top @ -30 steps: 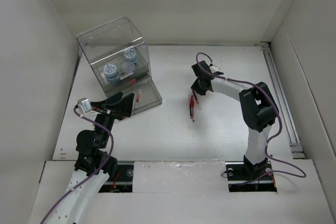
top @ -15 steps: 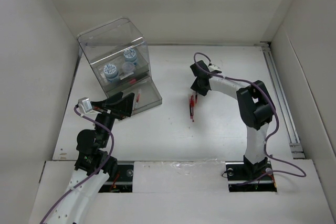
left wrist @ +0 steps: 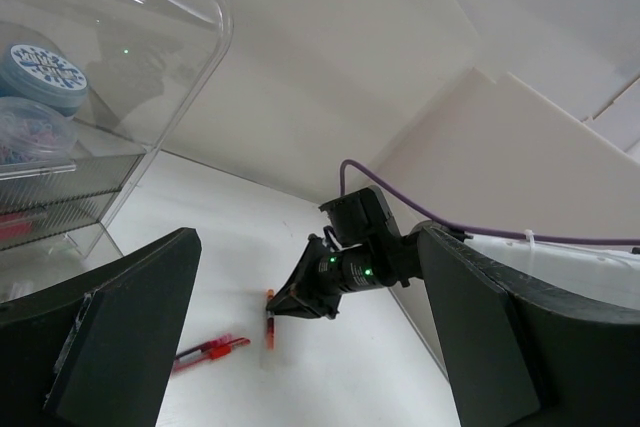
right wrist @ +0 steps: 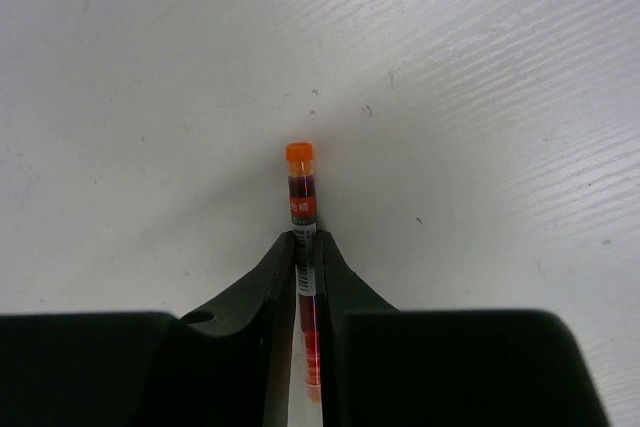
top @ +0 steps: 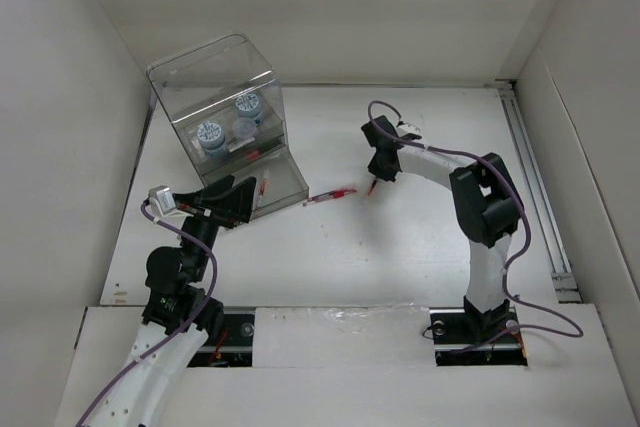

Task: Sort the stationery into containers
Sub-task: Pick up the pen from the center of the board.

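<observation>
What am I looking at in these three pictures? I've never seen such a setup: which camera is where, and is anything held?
Two robot arms stand at the near edge of a white table. One picture looks down from above. The other two come from a camera on each wrist, so the dark shapes in them are that arm's own fingers. The right gripper is shut on a thin red pen. The left gripper is open and empty, beside a clear organiser box holding blue-and-white tubs. Loose red pens lie on the table between the box and the right gripper.
</observation>
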You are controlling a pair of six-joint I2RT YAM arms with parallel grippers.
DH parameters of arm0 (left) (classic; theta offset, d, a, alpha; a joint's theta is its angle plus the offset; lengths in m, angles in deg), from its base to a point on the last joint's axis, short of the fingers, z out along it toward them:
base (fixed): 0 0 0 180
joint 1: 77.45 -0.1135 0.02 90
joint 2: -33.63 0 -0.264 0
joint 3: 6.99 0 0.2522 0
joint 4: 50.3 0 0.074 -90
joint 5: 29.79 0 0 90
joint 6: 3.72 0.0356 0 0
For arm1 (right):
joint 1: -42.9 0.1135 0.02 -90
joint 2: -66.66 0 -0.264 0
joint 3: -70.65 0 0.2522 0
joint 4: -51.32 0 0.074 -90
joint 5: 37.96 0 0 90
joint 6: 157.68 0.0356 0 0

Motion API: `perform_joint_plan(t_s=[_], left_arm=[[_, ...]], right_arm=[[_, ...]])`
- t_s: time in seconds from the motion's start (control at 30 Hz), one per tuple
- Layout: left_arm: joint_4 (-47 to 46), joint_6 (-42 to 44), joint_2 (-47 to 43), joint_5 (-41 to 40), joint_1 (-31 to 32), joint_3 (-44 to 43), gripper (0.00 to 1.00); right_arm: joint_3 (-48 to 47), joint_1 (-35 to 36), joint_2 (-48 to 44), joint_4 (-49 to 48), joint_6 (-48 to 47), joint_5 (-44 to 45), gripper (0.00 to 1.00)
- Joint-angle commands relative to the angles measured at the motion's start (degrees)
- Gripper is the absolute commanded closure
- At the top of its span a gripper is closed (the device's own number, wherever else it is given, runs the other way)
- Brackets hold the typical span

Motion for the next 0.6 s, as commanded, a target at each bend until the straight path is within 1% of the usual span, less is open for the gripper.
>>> perform_joint_plan(t_s=[0.0,0.07,0.17,0.23,0.3,0.33,0.37,0.4,0.47,0.5,0.53,0.57], left_arm=[[-3.13,0.12,-0.3,0.4,0.21,0.45,0.12],[-3.13,0.12,-0.3,0.4,0.21,0.45,0.12],[-3.13,0.12,0.22,0.4,0.21,0.45,0.12],[-3.13,0.12,0.22,0.93,0.21,0.45,0.12],[-3.13,0.12,-0.47,0.41,0.21,0.45,0.12],[-3.13,0.12,-0.48,0.4,0.21,0.45,0.12],[-3.13,0.12,-1.0,0.4,0.21,0.45,0.12],[-3.13,0.12,-1.01,0.4,0.21,0.45,0.12],[-3.13,0.12,-1.01,0.4,0.21,0.45,0.12],[-2.53,0.12,-1.01,-0.3,0.21,0.45,0.12],[-2.52,0.12,-1.01,-0.3,0.21,0.45,0.12],[-1.91,0.12,-1.01,-0.3,0.21,0.45,0.12]], right_arm=[[-0.63,-0.96,-1.86,1.94,-0.69,2.85,1.0],[1.03,-1.49,-5.18,1.33,-0.69,3.38,1.0],[0.43,-1.49,-8.18,1.33,-1.22,1.89,1.0],[-0.27,-0.27,-10.91,1.33,-1.22,0.66,1.0],[-1.15,2.81,-13.01,-0.86,-1.22,-3.46,1.0],[-2.12,4.12,-13.03,-2.09,-1.22,-5.65,1.0],[-2.82,5.44,-13.03,-3.49,-1.22,-9.94,1.0],[-4.4,8.41,-13.03,-6.55,-0.61,-11.89,1.0],[-6.07,11.16,-11.28,-10.34,2.11,-15.06,1.0],[-7.04,13.08,-10.22,-12.45,3.34,-18.47,1.0],[-9.57,13.62,-7.43,-15.78,4.74,-20.25,1.0],[-11.16,13.63,-5.83,-17.03,7.63,-22.09,1.0]])
